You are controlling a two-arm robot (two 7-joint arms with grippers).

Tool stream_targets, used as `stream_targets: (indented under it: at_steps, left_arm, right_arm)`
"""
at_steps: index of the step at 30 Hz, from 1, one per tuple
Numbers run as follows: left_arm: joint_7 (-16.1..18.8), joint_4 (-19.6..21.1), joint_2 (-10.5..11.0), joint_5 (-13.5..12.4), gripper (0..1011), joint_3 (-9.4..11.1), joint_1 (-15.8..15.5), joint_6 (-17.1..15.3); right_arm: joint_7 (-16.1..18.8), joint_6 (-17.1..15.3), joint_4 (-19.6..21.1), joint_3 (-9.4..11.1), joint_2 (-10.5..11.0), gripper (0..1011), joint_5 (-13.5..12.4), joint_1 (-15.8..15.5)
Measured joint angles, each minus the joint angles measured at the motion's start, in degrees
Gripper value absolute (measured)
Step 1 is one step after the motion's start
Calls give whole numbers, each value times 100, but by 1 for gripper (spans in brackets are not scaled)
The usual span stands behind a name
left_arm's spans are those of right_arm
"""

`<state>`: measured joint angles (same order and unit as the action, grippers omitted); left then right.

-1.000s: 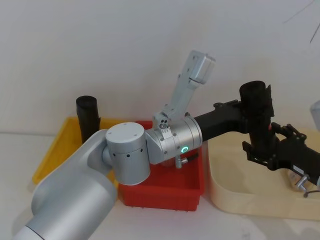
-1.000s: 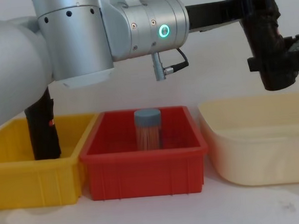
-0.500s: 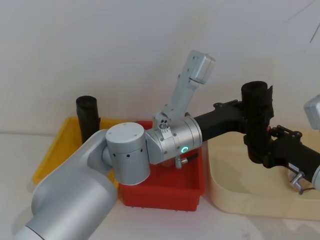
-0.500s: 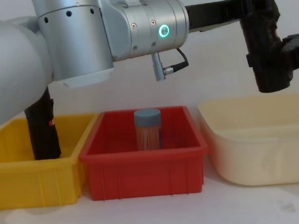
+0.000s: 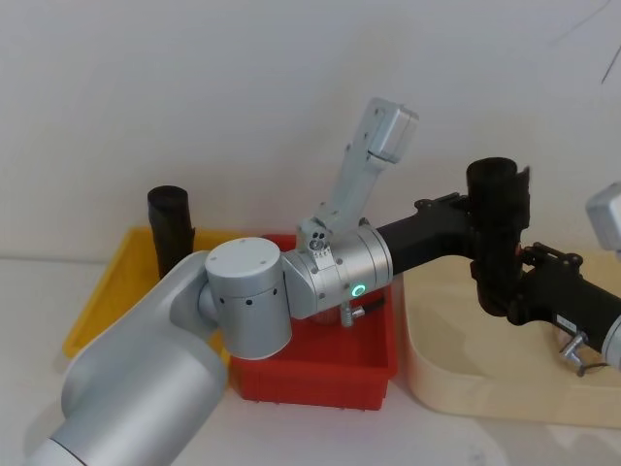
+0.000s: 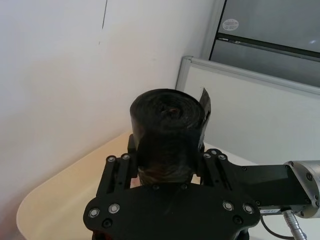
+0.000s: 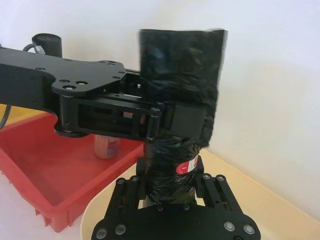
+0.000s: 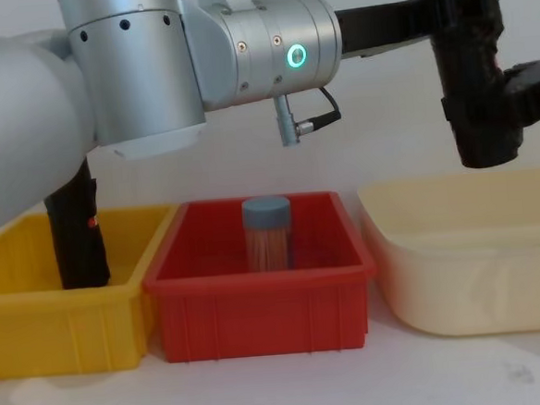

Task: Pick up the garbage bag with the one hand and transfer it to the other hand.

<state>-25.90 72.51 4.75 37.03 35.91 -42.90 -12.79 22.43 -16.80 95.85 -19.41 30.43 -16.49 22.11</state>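
Background: plain white wall behind a white table [image 8: 283, 387] with yellow bin [image 8: 37, 311], red bin [image 8: 263, 300] and cream tub [image 8: 470, 281]. Garbage bag [image 5: 497, 228]: upright, held in the air above the cream tub. Left gripper [image 5: 464, 221]: fingers pinching the roll's upper part. Right gripper [image 5: 514, 291]: fingers clamped around its lower part. Second black roll [image 8: 75, 230]: standing in the yellow bin.

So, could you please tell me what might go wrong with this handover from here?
Both the left gripper and the right gripper clamp the garbage bag, held upright above the beige tub. If either arm pulls away first, the plastic may tear or unroll. The right gripper grips low, so the roll might tip once released.
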Motion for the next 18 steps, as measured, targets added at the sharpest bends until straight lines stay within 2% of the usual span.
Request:
stream_targets:
  at_steps: [4,5,6,9,13,16,18]
  left_arm:
    - [0,0,0,0,688,0,0,0]
    - [0,0,0,0,744,0,0,0]
    - [0,0,1,0,744,0,0,0]
    - [0,0,1,0,853,0,0,0]
    - [0,0,1,0,951,-1,0,0]
    - [0,0,1,0,1002,-1,0,0]
    - [1,0,1,0,1002,-1,0,0]
  right_arm:
    - [2,0,-4,-2,-3,517,4,4]
    - [2,0,-5,-2,-4,516,5,5]
    - [3,0,-7,-2,-5,517,7,7]
    - [9,2,-44,-6,-16,517,22,36]
    - [15,23,-159,-23,-57,516,57,129]
    - [17,46,-290,-30,-110,517,97,239]
    - [11,61,-413,-39,-156,517,133,334]
